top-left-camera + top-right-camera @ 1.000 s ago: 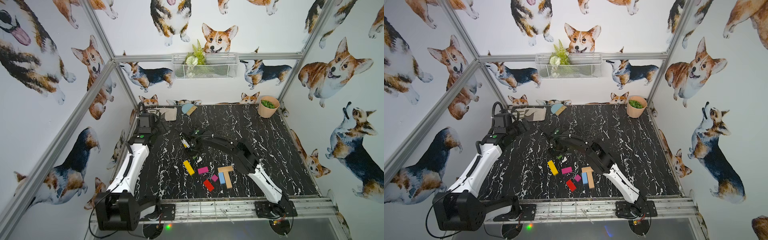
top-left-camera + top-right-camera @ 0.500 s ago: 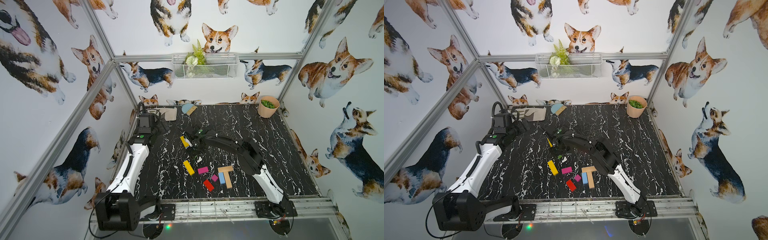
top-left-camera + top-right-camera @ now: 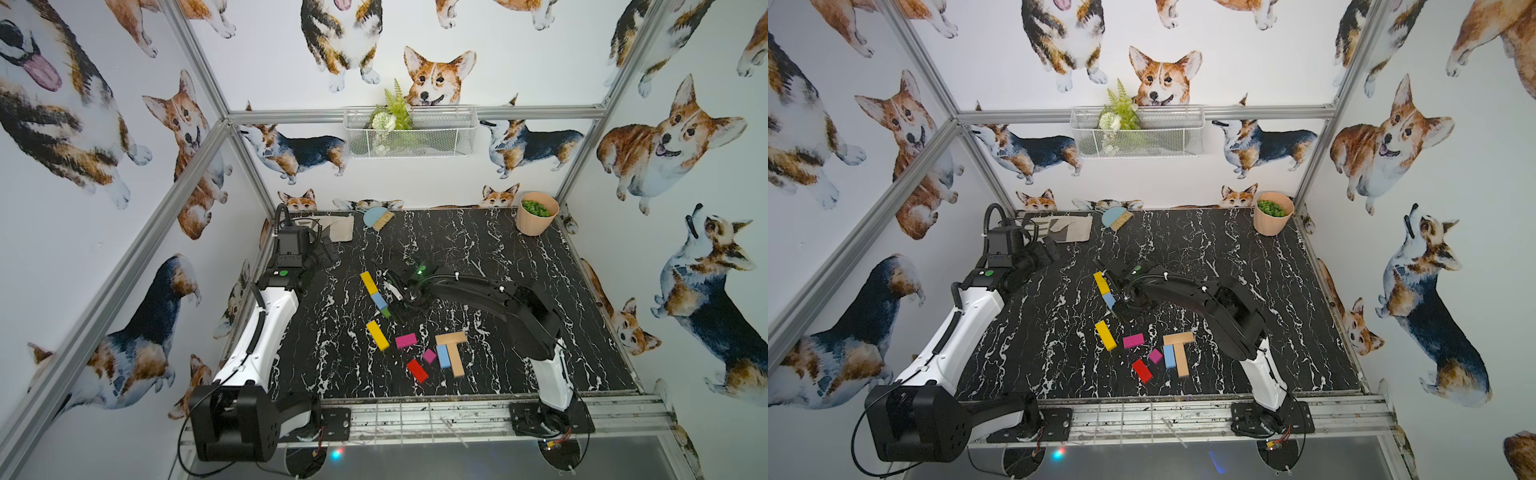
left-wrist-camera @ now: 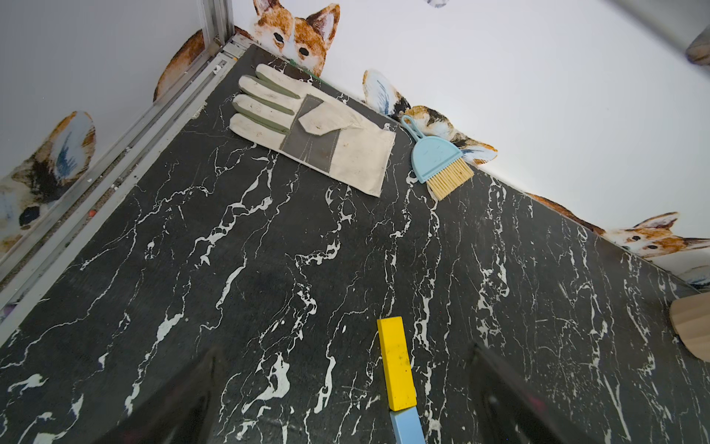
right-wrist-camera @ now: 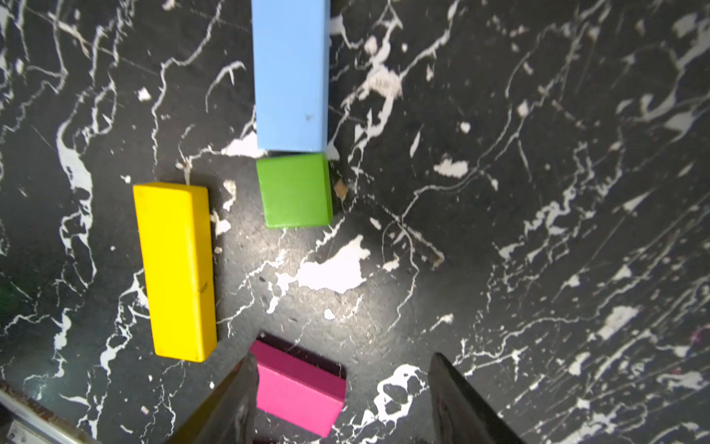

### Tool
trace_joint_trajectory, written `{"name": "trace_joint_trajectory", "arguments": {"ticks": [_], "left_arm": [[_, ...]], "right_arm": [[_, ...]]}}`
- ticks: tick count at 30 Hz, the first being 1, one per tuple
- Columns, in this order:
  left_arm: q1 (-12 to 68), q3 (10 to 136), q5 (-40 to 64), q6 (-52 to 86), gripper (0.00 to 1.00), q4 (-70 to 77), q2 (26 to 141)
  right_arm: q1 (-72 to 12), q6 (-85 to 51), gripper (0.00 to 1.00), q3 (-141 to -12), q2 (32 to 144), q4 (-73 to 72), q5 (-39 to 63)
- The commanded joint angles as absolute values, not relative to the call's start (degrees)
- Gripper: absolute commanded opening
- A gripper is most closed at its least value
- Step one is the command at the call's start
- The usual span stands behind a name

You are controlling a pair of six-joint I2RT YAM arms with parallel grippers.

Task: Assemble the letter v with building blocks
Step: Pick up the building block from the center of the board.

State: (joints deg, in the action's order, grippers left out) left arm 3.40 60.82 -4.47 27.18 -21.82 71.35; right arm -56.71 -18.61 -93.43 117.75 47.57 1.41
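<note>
In both top views three building blocks lie end to end in a slanted line: a yellow bar point(image 3: 368, 281) point(image 3: 1101, 281), a light blue one point(image 3: 379, 301) point(image 5: 291, 77) and a green stub point(image 3: 386, 312) point(image 5: 294, 190). My right gripper point(image 3: 395, 309) point(image 5: 342, 384) hovers beside the green end, open and holding nothing. Nearer the front lie a second yellow bar point(image 3: 377, 335) point(image 5: 176, 269), a magenta block point(image 3: 406, 340) point(image 5: 299, 388), a magenta stub point(image 3: 429, 355), a red block point(image 3: 417, 370), a blue block point(image 3: 443, 356) and two tan bars point(image 3: 451, 337). My left gripper point(image 3: 328, 255) point(image 4: 347, 403) stands open at the back left.
A work glove point(image 4: 311, 130) and a small blue brush point(image 4: 436, 157) lie along the back wall. A tan pot of green bits point(image 3: 536, 218) stands in the back right corner. A wire basket point(image 3: 409, 133) hangs on the back wall. Metal frame posts edge the black marble table point(image 3: 519, 270).
My right gripper's jaws have widened and it has drawn back off the slanted line, uncovering the yellow, blue and green blocks. The left arm has not moved.
</note>
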Motion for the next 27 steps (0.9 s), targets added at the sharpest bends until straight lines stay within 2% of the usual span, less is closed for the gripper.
{"name": "trace_joint_trajectory", "arguments": {"ticks": [1,12,27], "left_arm": [[3.3,61.1,-4.7,26.8,1.00,-21.5,71.1],[3.3,61.1,-4.5,26.9,1.00,-21.5,71.0],[3.3,61.1,-4.4,26.9,1.00,-21.6,71.2]], "right_arm": [[-57.2,-20.7,0.72,-90.0,115.4,46.3,2.3],[-58.9,-22.7,0.72,-80.7,108.4,44.0,9.4],[-60.5,-24.4,0.72,-79.0,107.5,42.5,10.0]]}}
